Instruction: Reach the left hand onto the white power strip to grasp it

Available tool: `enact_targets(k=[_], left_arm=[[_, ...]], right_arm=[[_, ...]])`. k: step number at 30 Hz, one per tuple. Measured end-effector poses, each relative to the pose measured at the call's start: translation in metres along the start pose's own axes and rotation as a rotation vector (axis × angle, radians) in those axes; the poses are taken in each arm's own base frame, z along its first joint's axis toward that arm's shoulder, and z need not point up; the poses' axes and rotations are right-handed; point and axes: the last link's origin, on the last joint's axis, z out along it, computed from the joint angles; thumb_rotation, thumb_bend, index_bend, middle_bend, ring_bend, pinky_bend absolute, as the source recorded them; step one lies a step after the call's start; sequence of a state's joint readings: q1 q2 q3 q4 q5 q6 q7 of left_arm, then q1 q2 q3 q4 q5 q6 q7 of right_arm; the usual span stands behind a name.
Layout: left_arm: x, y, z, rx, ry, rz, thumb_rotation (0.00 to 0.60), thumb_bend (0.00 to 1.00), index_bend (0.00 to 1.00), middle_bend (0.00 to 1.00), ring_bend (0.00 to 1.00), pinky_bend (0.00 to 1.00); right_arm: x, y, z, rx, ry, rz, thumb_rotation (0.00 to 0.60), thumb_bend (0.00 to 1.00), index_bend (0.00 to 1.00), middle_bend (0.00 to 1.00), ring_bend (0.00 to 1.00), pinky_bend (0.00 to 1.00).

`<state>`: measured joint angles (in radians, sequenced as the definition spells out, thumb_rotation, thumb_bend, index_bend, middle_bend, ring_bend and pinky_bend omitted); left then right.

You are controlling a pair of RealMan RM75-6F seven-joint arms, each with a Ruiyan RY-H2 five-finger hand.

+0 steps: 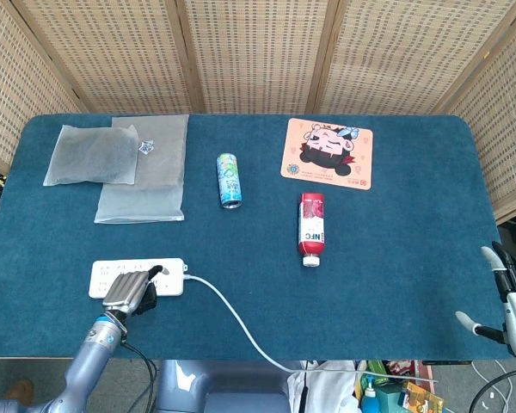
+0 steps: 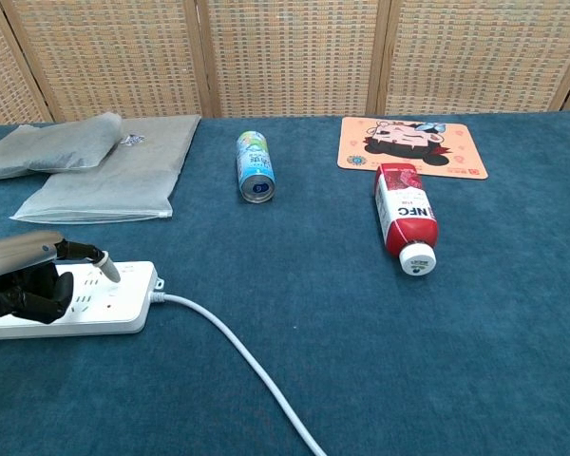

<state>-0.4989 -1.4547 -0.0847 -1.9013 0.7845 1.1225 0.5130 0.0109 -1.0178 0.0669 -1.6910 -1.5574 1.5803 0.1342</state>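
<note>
At the far left of the blue cloth-covered surface [image 1: 396,284], two translucent grey plastic pouches [image 1: 142,176] lie flat near the back edge, the smaller one overlapping the larger. In front of them, near the front edge, lies the long white power strip [image 2: 123,293], its white cable [image 2: 237,356] trailing off to the right and toward the front edge. The left hand [image 2: 24,275] rests over the middle of the strip, its dark fingers [image 2: 38,293] curled down onto the socket face and one light fingertip pointing toward the cable end; whether the fingers have actually closed around the strip's body cannot be told from either view. Further right, a green and blue drink can [image 1: 230,180] lies on its side, well apart from the strip. Beyond it a red bottle with a white cap and "NFC" label [image 1: 311,226] also lies on its side, cap toward the front. Behind the bottle sits a pink square cartoon mat [image 1: 327,153]. At the far right edge the right hand [image 1: 512,297] hangs off the surface, fingers spread and holding nothing.
</note>
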Motion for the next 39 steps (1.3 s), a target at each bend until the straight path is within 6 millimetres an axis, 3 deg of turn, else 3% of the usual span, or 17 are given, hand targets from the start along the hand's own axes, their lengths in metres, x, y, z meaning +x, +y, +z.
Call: enact_targets(k=[19, 24, 29, 30, 31, 32, 33, 34, 35, 36, 37, 38, 39], left_arm=[[-0.011, -0.006, 0.003, 0.006, -0.045, -0.009, 0.600, 1.00, 0.26, 1.00, 1.00, 1.00], [-0.001, -0.005, -0.001, -0.014, 0.010, -0.043, 0.600, 1.00, 0.26, 1.00, 1.00, 1.00], [0.023, -0.007, -0.013, -0.053, 0.137, -0.076, 0.600, 1.00, 0.23, 1.00, 1.00, 0.98], [0.031, -0.009, -0.017, -0.064, 0.177, -0.085, 0.600, 0.98, 0.22, 1.00, 1.00, 0.96], [0.037, -0.010, -0.021, -0.074, 0.210, -0.093, 0.600, 0.89, 0.21, 1.00, 0.99, 0.92], [0.043, -0.012, -0.024, -0.085, 0.245, -0.103, 0.600, 0.69, 0.19, 0.99, 0.95, 0.84], [0.050, -0.014, -0.029, -0.102, 0.293, -0.115, 0.600, 0.51, 0.16, 0.96, 0.90, 0.76], [0.056, -0.017, -0.034, -0.117, 0.329, -0.123, 0.596, 0.24, 0.10, 0.84, 0.72, 0.57], [0.061, -0.020, -0.038, -0.131, 0.363, -0.127, 0.569, 0.05, 0.04, 0.56, 0.44, 0.30], [0.067, -0.026, -0.045, -0.145, 0.404, -0.122, 0.548, 0.02, 0.02, 0.42, 0.31, 0.20], [0.072, -0.032, -0.050, -0.151, 0.427, -0.108, 0.469, 0.00, 0.00, 0.19, 0.12, 0.06], [0.076, -0.039, -0.055, -0.151, 0.444, -0.088, 0.368, 0.00, 0.00, 0.03, 0.01, 0.00], [0.080, -0.048, -0.062, -0.141, 0.457, -0.060, 0.327, 0.00, 0.00, 0.00, 0.00, 0.00]], right_arm=[[0.000, 0.000, 0.000, -0.001, 0.001, 0.000, 0.600, 0.00, 0.00, 0.00, 0.00, 0.00], [0.000, 0.000, 0.001, -0.001, -0.001, 0.000, 0.600, 0.00, 0.00, 0.00, 0.00, 0.00], [-0.001, -0.001, 0.000, 0.004, -0.001, -0.001, 0.600, 0.00, 0.00, 0.00, 0.00, 0.00], [-0.001, -0.001, 0.000, 0.004, 0.000, -0.001, 0.600, 0.00, 0.00, 0.00, 0.00, 0.00], [0.000, -0.002, -0.001, 0.005, 0.000, 0.000, 0.600, 0.00, 0.00, 0.00, 0.00, 0.00], [0.000, -0.002, -0.001, 0.006, 0.001, 0.000, 0.600, 0.00, 0.00, 0.00, 0.00, 0.00], [0.000, -0.002, -0.001, 0.006, 0.002, 0.000, 0.600, 0.00, 0.00, 0.00, 0.00, 0.00], [0.000, -0.002, -0.001, 0.006, 0.003, 0.000, 0.600, 0.00, 0.00, 0.00, 0.00, 0.00], [0.000, -0.003, -0.002, 0.008, 0.003, 0.001, 0.600, 0.00, 0.00, 0.00, 0.00, 0.00], [0.000, -0.003, -0.002, 0.009, 0.003, 0.001, 0.600, 0.00, 0.00, 0.00, 0.00, 0.00], [0.000, -0.004, -0.002, 0.011, 0.003, 0.001, 0.600, 0.00, 0.00, 0.00, 0.00, 0.00], [0.000, -0.004, -0.002, 0.012, 0.003, 0.000, 0.600, 0.00, 0.00, 0.00, 0.00, 0.00], [0.000, -0.004, -0.003, 0.014, 0.003, 0.000, 0.600, 0.00, 0.00, 0.00, 0.00, 0.00]])
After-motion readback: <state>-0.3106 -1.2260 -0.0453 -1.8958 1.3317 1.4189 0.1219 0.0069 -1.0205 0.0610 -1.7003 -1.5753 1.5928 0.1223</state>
